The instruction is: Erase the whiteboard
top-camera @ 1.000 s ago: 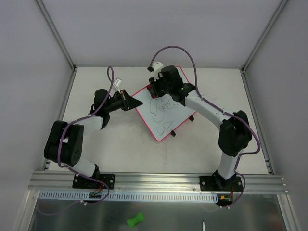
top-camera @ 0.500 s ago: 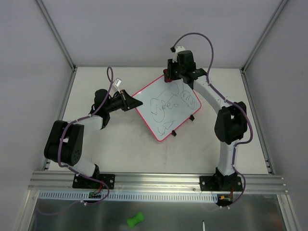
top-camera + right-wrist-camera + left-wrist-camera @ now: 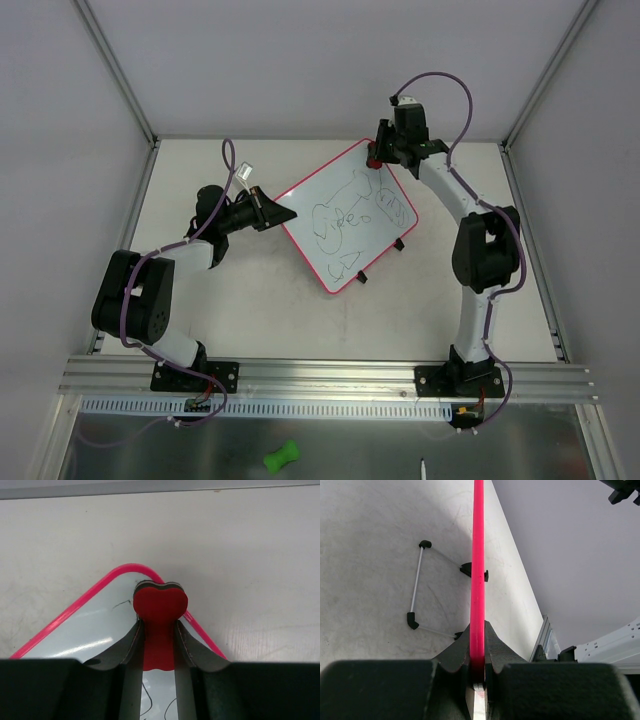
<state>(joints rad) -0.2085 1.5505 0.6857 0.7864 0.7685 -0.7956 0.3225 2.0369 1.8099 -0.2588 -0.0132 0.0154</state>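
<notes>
The whiteboard point(image 3: 345, 215) lies angled on the table, white with a red-pink frame and black scribbles across its face. My left gripper point(image 3: 283, 213) is shut on its left corner; the left wrist view shows the pink frame edge point(image 3: 478, 570) pinched between the jaws. My right gripper point(image 3: 376, 158) is shut on the red bone-shaped eraser point(image 3: 160, 605), whose end rests at the board's far corner point(image 3: 131, 569). Black pen marks show below the eraser in the right wrist view.
Two small black clips point(image 3: 400, 243) stick out from the board's right edge. A wire stand point(image 3: 417, 585) shows under the board in the left wrist view. A green bone-shaped object point(image 3: 281, 457) lies below the rail at the near edge. Walls enclose the table.
My right gripper with the eraser has swept from the board's upper left area up and right to its far corner, uncovering the scribbles. The left gripper and board have stayed put.
</notes>
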